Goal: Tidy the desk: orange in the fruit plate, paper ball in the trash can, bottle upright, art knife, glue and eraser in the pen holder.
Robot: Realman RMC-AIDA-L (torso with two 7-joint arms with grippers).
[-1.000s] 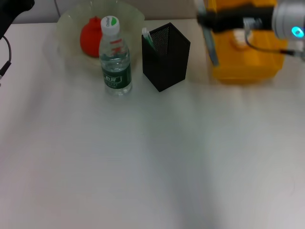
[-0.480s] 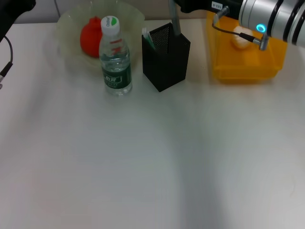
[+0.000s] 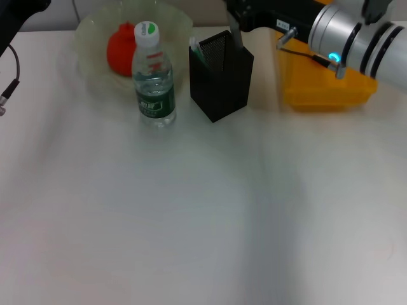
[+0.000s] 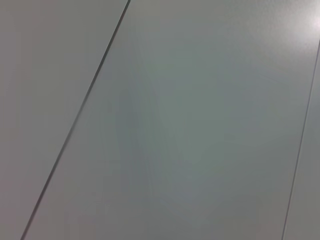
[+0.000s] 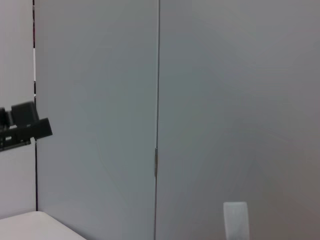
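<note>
The orange (image 3: 117, 47) lies in the pale-green fruit plate (image 3: 89, 32) at the back left. The bottle (image 3: 152, 79) stands upright in front of the plate. The black mesh pen holder (image 3: 219, 79) stands mid-back, with a white and green stick (image 3: 196, 49) in its left corner. My right gripper (image 3: 236, 16) hangs just above the holder, shut on a slim grey art knife (image 3: 235, 37) whose lower end dips inside the rim. My right arm crosses over the yellow trash can (image 3: 324, 92) and hides its inside, so the paper ball is hidden. No eraser shows.
My left arm (image 3: 19, 13) is parked at the back left corner, with a cable hanging from it. White desk surface (image 3: 203, 210) fills the front. Both wrist views show mostly grey wall panels.
My right arm has swung left from above the yellow trash can to above the pen holder, carrying the grey art knife. Its lower end now sits inside the holder's rim.
</note>
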